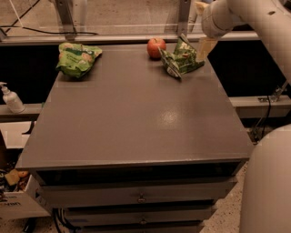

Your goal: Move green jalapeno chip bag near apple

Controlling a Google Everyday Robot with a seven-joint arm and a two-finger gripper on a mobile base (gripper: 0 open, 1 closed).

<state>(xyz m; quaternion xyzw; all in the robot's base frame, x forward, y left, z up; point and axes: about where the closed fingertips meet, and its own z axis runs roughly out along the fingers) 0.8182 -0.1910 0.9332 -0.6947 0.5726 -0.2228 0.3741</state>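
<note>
The green jalapeno chip bag (182, 60) lies crumpled on the far right part of the grey table (136, 118). The red apple (156, 47) sits just left of it, a small gap apart. My gripper (203, 52) hangs at the bag's right edge, a little above the table, open and holding nothing. One pale finger (205, 47) shows beside the bag. The white arm (236, 13) reaches in from the upper right.
A lighter green bag with round chip pictures (76, 59) lies at the far left of the table. A metal rail and glass panel (127, 37) run behind the table. A pump bottle (11, 98) stands on a shelf to the left. Drawers (136, 195) sit below the tabletop.
</note>
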